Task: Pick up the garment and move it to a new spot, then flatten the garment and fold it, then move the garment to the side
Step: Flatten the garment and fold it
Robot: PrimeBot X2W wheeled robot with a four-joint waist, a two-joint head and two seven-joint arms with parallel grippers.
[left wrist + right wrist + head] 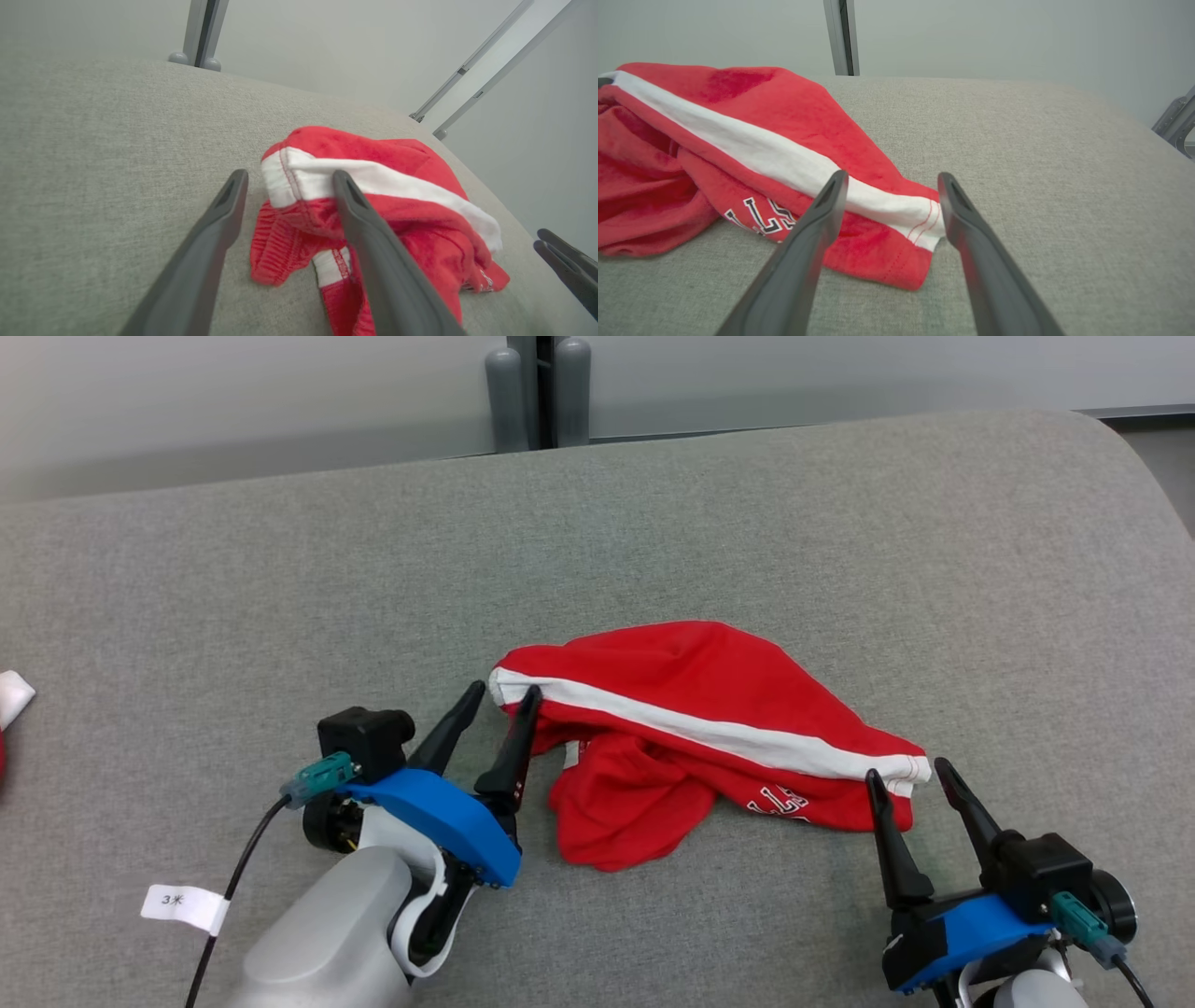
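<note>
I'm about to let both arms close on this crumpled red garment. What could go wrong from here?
The red garment lies bunched, so the open left gripper at the end of its white stripe may pinch several layers and lift a wad. The open right gripper straddles only the corner hem, which might slip out.

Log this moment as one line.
garment: crumpled, unheld | left claw: open at left end | right claw: open at right end
</note>
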